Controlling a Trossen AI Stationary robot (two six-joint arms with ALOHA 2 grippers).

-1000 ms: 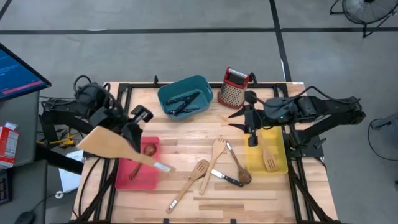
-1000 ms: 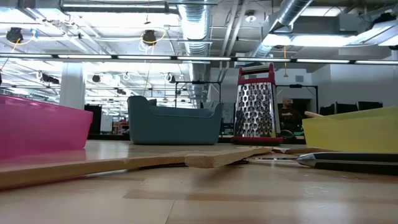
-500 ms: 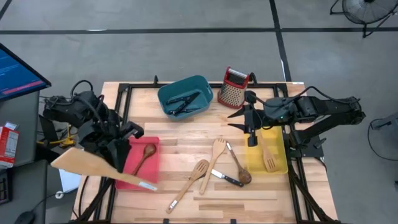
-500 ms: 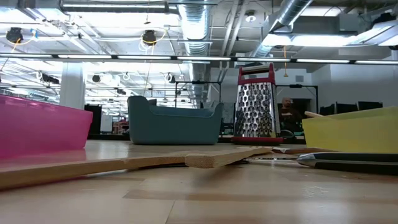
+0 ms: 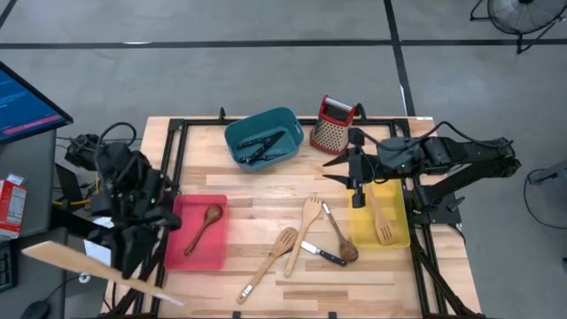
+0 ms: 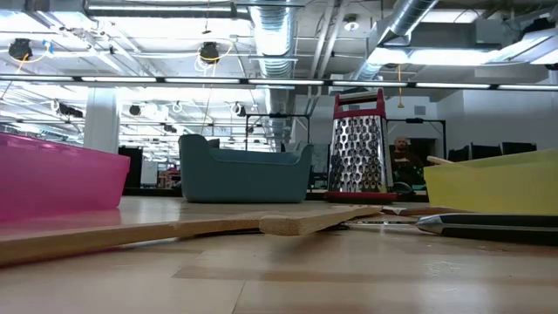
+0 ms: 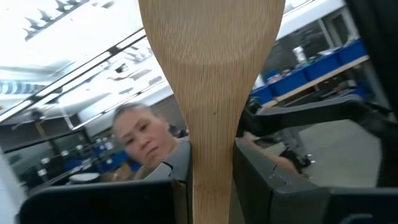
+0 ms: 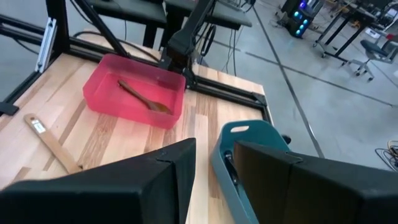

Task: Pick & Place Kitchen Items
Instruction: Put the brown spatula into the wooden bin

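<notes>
My left gripper (image 5: pixel 133 268) is shut on a large pale wooden spatula (image 5: pixel 62 259) beside the table's left edge. Its blade (image 7: pixel 210 56) fills the upper middle of the left wrist view. My right gripper (image 5: pixel 358 191) hangs open over the yellow bin (image 5: pixel 393 232), with nothing between its fingers (image 8: pixel 214 186). A dark wooden spoon (image 5: pixel 204 226) lies in the red bin (image 5: pixel 215 255). Black-handled knives (image 5: pixel 259 146) lie in the teal bin (image 5: pixel 285 120). On the table between the bins lie a wooden fork (image 5: pixel 308 217), a wooden spoon (image 5: pixel 273 255), a dark spoon (image 5: pixel 342 241) and a knife (image 5: pixel 324 255). My left gripper pinches the spatula's handle (image 7: pixel 211 183) between its two fingers, a short way below the blade. The fingers lie across the handle. The spatula is lifted clear and tilted blade up. Its blade reaches past the table's left edge and its free handle end (image 5: pixel 171 299) points toward the near edge.
A red-topped metal grater (image 5: pixel 333 124) stands at the far edge beside the teal bin. A wooden utensil (image 5: pixel 383 226) lies in the yellow bin. A person (image 7: pixel 144 140) shows beyond the spatula in the left wrist view. A monitor (image 5: pixel 27 102) stands left of the table.
My left gripper has swung from above the red bin toward the table's left and near edges, carrying the spatula. The spatula has stayed clear of the table, and its blade now hangs beyond the left edge. The gripper has turned on the way.
</notes>
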